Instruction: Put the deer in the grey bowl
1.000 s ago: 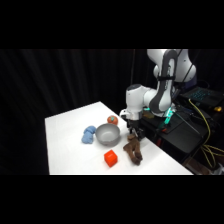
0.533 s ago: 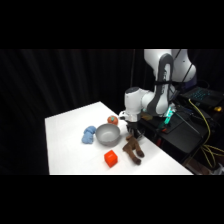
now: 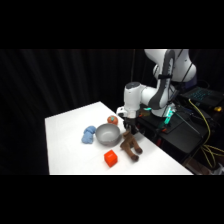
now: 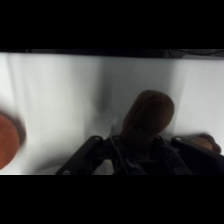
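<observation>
Item: gripper [image 3: 131, 128], lowered over the near-right part of the table [image 3: 65, 135], directly above the upper end of the deer [image 3: 131, 146]. In wrist view, deer [image 4: 146, 117] rising as a rounded brown mass from between the black linkage at the bottom edge; fingers closed on it, holding it.

Item: deer, dark brown, lying on the table at about 4 o'clock from the grey bowl [image 3: 108, 134], just beside its rim, apparently not inside it.

Item: grey bowl, centre of table, empty as far as visible.

Item: red-orange ball [image 3: 112, 120], at 12 o'clock of the bowl, touching or nearly touching the rim.

Item: light blue soft toy [image 3: 89, 134], at 9 o'clock of the bowl.

Item: orange-red cube [image 3: 111, 158], at 6 o'clock of the bowl, near the deer.

Risks, judged: soft plush likely to slip or dangle from an end-on grasp; trailing limbs liable to snag the bowl rim and shift the bowl; possible nudging of the cube.
</observation>
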{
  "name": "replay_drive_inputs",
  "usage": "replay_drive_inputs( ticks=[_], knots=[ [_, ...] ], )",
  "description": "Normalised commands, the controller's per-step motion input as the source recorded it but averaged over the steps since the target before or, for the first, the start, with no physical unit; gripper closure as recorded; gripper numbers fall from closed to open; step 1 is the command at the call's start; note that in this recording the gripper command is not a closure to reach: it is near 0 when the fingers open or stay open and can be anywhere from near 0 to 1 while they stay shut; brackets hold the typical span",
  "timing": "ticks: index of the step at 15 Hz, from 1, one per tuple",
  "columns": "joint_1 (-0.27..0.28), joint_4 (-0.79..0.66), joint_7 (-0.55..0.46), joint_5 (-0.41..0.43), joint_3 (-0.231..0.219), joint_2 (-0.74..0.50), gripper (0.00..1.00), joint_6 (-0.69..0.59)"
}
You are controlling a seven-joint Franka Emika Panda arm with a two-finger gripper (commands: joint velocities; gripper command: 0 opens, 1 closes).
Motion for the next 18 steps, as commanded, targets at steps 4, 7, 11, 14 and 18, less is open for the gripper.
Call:
replay_drive_inputs(
  ticks=[4,7,11,14,18],
  knots=[
    [-0.08,-0.05,0.26,-0.503,-0.01,-0.77,0.56,-0.68],
    [-0.235,0.08,0.05,-0.197,0.204,-0.62,0.56,-0.61],
    [-0.224,0.14,-0.06,-0.091,0.148,-0.46,0.56,-0.44],
    [-0.273,0.27,0.06,-0.3,0.098,-0.06,0.56,-0.14],
    [-0.256,0.33,0.25,-0.407,0.081,0.24,0.56,0.03]
  ],
)
